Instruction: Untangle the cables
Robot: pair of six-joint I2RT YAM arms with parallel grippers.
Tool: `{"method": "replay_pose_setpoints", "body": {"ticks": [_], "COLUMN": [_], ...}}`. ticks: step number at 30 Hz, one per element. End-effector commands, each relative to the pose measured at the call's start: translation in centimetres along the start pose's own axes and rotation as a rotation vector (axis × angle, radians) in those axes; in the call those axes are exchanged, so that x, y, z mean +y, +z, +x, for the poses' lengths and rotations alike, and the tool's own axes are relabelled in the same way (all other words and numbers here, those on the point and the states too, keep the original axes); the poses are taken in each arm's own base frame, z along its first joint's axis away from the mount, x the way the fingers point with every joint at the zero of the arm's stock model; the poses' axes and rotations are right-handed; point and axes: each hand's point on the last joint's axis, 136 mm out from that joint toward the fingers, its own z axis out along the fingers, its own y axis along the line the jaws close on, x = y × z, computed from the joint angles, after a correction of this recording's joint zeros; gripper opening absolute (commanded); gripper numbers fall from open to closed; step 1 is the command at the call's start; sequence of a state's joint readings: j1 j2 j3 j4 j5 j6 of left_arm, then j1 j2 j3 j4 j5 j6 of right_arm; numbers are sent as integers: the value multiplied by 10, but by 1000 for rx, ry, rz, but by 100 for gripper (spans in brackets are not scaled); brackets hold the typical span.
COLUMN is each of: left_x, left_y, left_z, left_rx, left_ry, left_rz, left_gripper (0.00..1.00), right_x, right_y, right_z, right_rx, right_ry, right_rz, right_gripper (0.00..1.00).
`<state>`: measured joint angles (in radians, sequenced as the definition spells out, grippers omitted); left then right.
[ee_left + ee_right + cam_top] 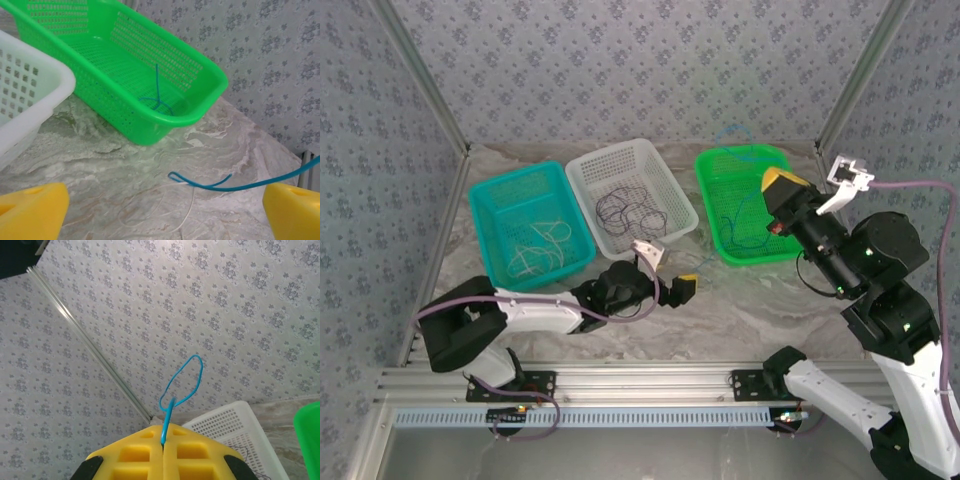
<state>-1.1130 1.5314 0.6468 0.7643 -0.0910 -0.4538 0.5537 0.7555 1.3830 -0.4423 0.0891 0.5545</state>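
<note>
A thin blue cable (166, 422) sticks up out of the right gripper (163, 445). Its top bends into a small loop. The two yellow fingers (132, 455) are pressed tight together with the cable pinched between them. This gripper is held up high over the green basket (708, 195).

More blue cable (156, 82) lies inside the green basket. Another blue piece (215, 187) lies on the table (740, 300) just in front of that basket. It has a tiny loop at its end and rises off to the right. I cannot tell if it is the same cable.

A very thin pale cable (193, 202) curls on the table just beside that blue piece.

The left gripper (165, 220) is low over the table near these two. Its yellow fingers are wide apart and hold nothing.

Dark cables (630, 212) lie in loops in the white basket (672, 180), in the middle. Pale cables (545, 245) lie in the teal basket (515, 177), on the left. The three baskets stand side by side.
</note>
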Motion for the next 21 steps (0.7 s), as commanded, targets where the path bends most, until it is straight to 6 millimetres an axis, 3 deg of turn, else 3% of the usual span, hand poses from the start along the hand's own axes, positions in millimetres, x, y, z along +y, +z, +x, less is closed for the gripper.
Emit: {"method": "replay_pose_setpoints", "body": {"ticks": [1,7,21], "left_x": [-17,-21,18], "left_y": [1,4,40], "left_z": [-13,-7,-28], "left_rx": [-85,-82,-215], "left_ry": [-7,24,17], "left_rz": [55,41,-229], "left_gripper": [99,99,99], "right_x": [11,14,42], "right_y": [-5,-3,-11], "right_z": [-24,-26,-29], "right_rx": [-82,-87,-72], "right_ry": [33,57,198], "right_rz": [-37,-52,-210], "right_gripper": [0,0,0]}}
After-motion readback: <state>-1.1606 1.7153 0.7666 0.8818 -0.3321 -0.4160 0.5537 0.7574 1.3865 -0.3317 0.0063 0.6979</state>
